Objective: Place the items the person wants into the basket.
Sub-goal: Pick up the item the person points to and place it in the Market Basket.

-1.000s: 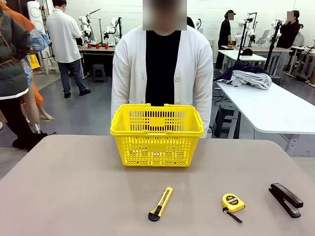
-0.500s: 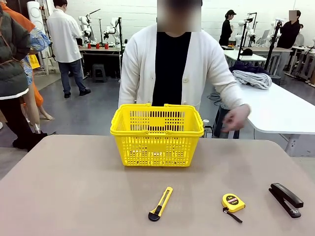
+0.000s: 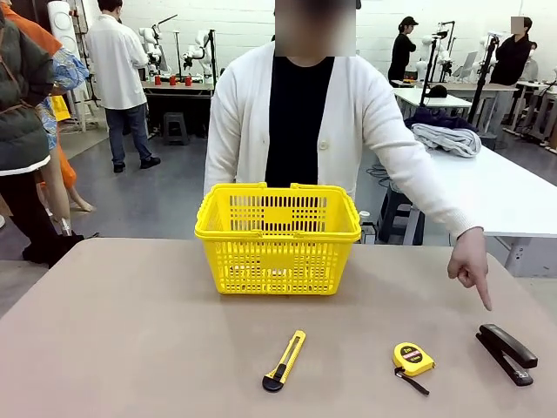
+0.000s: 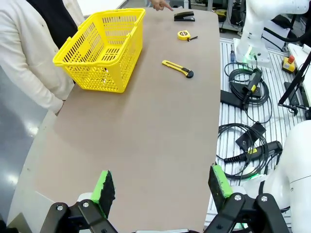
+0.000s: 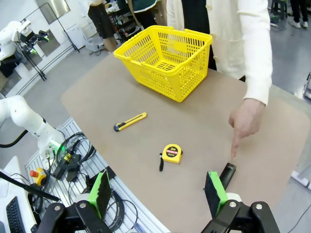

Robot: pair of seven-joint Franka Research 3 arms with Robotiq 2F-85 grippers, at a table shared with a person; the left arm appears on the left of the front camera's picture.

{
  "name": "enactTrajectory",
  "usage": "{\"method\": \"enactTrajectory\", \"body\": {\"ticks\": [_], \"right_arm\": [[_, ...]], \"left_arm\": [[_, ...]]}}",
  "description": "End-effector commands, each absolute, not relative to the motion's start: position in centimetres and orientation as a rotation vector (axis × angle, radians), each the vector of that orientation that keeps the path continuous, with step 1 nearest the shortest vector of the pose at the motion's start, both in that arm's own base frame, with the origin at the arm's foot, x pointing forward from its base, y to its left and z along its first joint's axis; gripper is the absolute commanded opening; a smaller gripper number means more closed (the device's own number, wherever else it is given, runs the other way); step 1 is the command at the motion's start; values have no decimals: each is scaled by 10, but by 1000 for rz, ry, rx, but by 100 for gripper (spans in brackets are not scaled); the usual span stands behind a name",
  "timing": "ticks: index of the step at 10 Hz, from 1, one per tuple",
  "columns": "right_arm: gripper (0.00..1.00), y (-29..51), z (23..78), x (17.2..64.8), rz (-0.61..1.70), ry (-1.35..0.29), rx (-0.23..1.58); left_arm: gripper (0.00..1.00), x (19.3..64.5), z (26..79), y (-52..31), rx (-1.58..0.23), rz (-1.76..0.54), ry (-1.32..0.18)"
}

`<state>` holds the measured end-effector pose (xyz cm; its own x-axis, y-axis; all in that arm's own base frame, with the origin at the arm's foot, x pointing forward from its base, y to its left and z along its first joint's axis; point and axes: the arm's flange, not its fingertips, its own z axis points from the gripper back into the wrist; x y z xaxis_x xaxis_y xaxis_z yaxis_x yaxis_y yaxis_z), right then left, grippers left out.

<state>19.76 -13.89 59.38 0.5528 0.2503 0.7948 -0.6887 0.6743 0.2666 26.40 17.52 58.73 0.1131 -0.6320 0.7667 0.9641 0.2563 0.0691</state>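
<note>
Yellow lattice plastic shopping basket stands far-middle on grey-brown desk, just before person in white cardigan. Person's hand points index finger down at black stapler lying near desk's right edge, close above it. Yellow-and-black utility knife, round yellow tape measure lie on near side, left of stapler. Left claw released, empty. Right claw released, empty.

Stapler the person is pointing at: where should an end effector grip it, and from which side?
Probably from above, fingers across its two long sides near mid-length. The black stapler lies flat on the table, long and narrow, with bare surface on both sides; the right end effector, open, is nearest.
</note>
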Motion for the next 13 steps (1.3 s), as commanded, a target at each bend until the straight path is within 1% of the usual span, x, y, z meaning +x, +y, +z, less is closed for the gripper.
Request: {"method": "enactTrajectory", "body": {"ticks": [1, 4, 5, 6, 7, 8, 10, 11, 13], "right_arm": [[100, -137, 593, 199, 615, -816, 633], [100, -139, 594, 198, 598, -805, 612], [100, -120, 605, 212, 489, -627, 546], [100, -105, 614, 226, 401, -486, 419], [100, -86, 622, 241, 336, -365, 295], [100, -68, 627, 260, 289, -277, 217], [100, -44, 614, 291, 220, -137, 62], [100, -35, 604, 309, 203, -87, 35], [100, -27, 569, 333, 213, -72, 19]], "left_arm": [[100, 265, 588, 178, -521, -1271, -811], [100, 265, 588, 178, -521, -1271, -811], [100, 265, 588, 178, -521, -1271, -811], [100, 265, 588, 178, -521, -1271, -811], [100, 265, 588, 178, -521, -1271, -811], [100, 265, 588, 178, -521, -1271, -811], [100, 265, 588, 178, -521, -1271, -811], [100, 265, 588, 178, -521, -1271, -811], [100, 265, 588, 178, -521, -1271, -811]]}}
